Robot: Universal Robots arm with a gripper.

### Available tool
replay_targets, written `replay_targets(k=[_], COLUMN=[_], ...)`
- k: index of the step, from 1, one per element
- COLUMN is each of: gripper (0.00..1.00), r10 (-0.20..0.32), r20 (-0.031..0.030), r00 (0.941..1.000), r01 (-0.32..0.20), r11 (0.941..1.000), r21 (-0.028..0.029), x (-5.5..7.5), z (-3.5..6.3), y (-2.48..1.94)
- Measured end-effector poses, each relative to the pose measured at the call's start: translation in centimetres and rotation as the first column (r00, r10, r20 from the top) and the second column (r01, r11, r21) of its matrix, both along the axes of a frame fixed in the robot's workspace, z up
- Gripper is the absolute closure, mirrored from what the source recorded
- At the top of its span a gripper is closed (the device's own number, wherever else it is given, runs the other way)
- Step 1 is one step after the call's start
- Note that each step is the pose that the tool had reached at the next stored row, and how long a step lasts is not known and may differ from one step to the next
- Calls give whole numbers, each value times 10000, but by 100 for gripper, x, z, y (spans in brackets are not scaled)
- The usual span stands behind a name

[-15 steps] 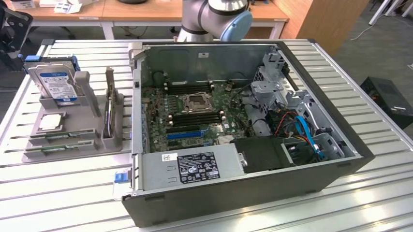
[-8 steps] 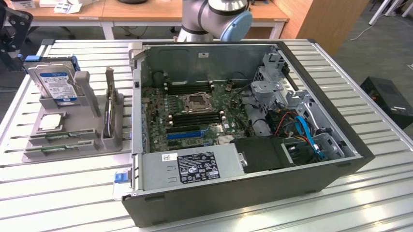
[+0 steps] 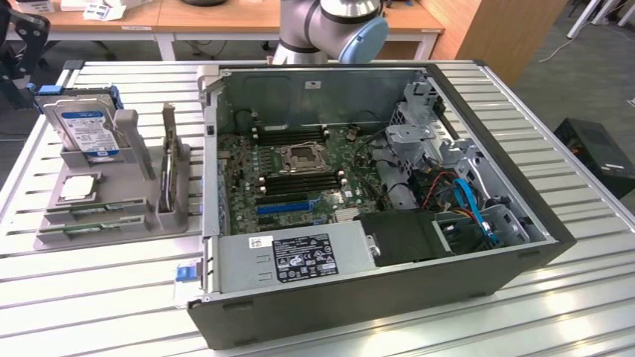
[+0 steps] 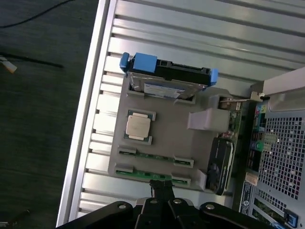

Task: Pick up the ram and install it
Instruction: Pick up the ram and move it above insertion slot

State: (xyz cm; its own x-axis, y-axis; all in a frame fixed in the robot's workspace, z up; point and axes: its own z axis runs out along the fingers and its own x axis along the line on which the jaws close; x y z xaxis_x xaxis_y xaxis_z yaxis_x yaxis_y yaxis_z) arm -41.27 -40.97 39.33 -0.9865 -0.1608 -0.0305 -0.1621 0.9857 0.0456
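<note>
Black jaws, clenched on nothing, hang above the ram, which sits in its slot of the grey holder on the bench, a second stick alongside; we cannot read the blue-and-white label on the hard drive.

1 computer case, open. 1 gray holder on 1 slatted tabletop. In the holder: 1 hard drive, 1 CPU chip, 1 expansion card, 2 sticks of ram: first ram, second ram. In the case: 1 power supply, 1 CPU socket, 1 blue slot. 1 gripper.
</note>
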Motion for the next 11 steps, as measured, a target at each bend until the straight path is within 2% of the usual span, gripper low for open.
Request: replay_targets(k=[6, 11], gripper=[89, 89], r10=[807, 1528], r20=[0, 0], r00=[9967, 9883], r01=[-807, -1528], r11=[9967, 9883], r21=[0, 0], x=[0, 0], z=[0, 0], y=[0, 0])
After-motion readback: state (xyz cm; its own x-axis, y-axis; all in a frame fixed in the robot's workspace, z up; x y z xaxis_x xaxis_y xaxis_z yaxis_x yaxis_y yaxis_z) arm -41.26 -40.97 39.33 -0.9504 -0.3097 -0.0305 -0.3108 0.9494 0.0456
